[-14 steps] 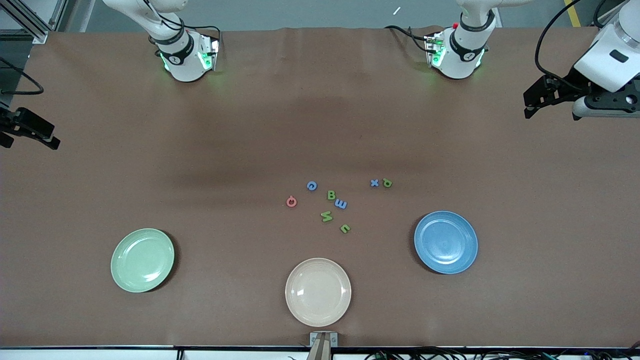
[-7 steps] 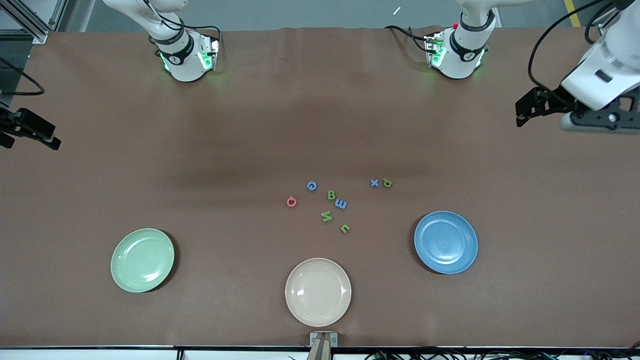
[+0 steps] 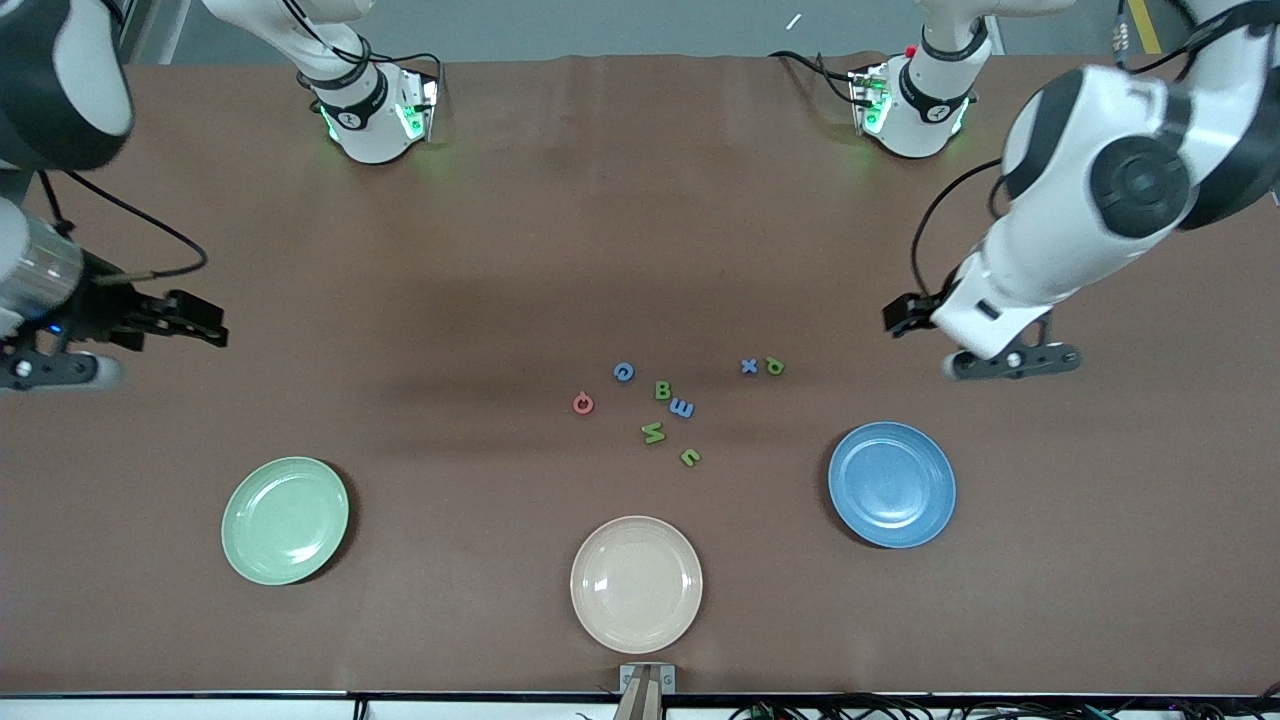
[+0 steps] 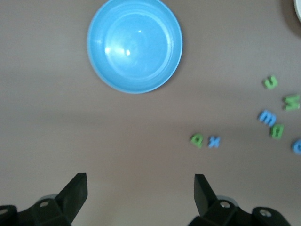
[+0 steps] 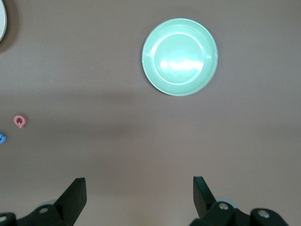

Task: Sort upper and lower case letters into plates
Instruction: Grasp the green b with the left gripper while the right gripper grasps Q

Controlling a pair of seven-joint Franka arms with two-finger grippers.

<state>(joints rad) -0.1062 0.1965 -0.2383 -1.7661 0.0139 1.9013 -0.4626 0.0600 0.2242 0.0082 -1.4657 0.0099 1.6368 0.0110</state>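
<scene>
At the moment inspected, sorting had not begun: all eight letters lay loose on the brown table (image 3: pixel 500 250) and every plate was bare.

The left gripper (image 4: pixel 141 188) hung in the air with its fingers spread wide and held nothing. Below it and toward the table's centre lay the green p (image 3: pixel 774 366) and the blue x (image 3: pixel 749 366), touching or nearly so. The blue plate (image 3: pixel 891 484) sat nearer the front camera than that pair, close under the gripper's reach.

The right gripper (image 5: pixel 139 190) was likewise wide and unladen, over bare table toward the right arm's end. The pale green plate (image 3: pixel 285 520) lay nearer the front camera than the spot below it. The nearest letter to it was the pink Q (image 3: pixel 583 403), well apart from the gripper.

The remaining letters formed a loose cluster at mid-table: blue G (image 3: pixel 623 372), green B (image 3: pixel 662 390), blue m (image 3: pixel 682 408), a green letter (image 3: pixel 653 433) of uncertain reading, and green u (image 3: pixel 690 457). The cream plate (image 3: pixel 636 584) stood nearest the front camera and takes no part.

Judgement: the step in hand was the approach to a first pick. The left gripper appeared best placed for the p or x. That pick would call for a descent squarely over one letter, with fingers narrowed enough to avoid disturbing its close neighbour.
</scene>
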